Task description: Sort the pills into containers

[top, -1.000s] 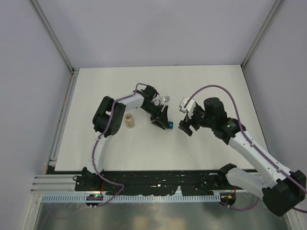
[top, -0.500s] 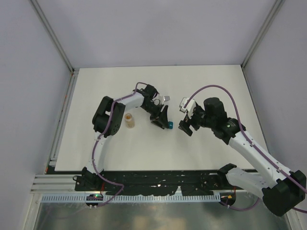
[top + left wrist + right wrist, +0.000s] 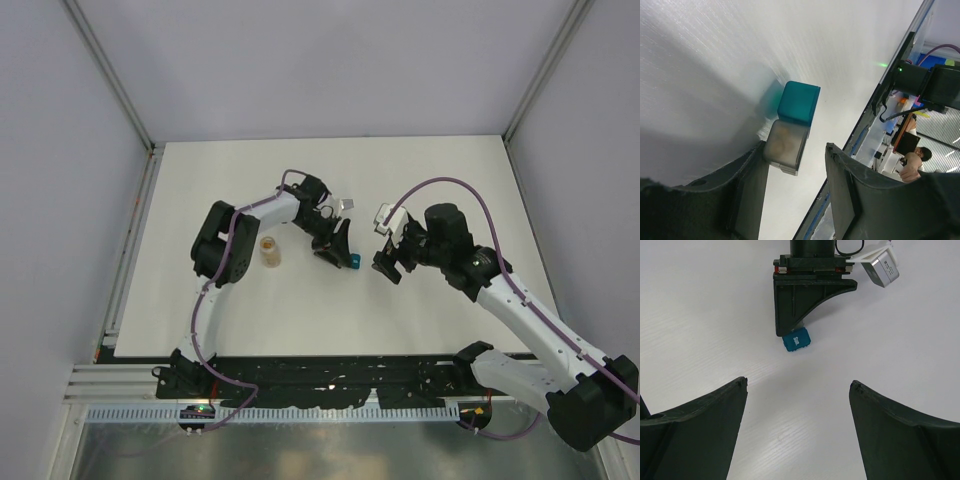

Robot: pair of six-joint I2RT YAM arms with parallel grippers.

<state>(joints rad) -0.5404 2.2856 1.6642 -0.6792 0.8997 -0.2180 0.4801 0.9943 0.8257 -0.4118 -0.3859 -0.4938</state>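
Note:
The teal-blue container [image 3: 799, 102] and the grey container [image 3: 785, 145] sit side by side on the white table. In the left wrist view my left gripper [image 3: 796, 146] is open. The grey container lies against its left fingertip [image 3: 759, 160], with a wide gap to the right finger [image 3: 840, 180]. In the top view the left gripper [image 3: 336, 250] stands over the teal container [image 3: 354, 261]. My right gripper [image 3: 388, 266] is open and empty, a short way right of it. The right wrist view shows the teal container [image 3: 796, 339] ahead of the open right gripper [image 3: 799, 382]. No loose pills show.
A small clear vial with orange-brown contents [image 3: 269, 250] stands left of the left gripper. The left arm's wrist [image 3: 812, 270] fills the top of the right wrist view. Grey walls enclose the table [image 3: 440, 180] on three sides.

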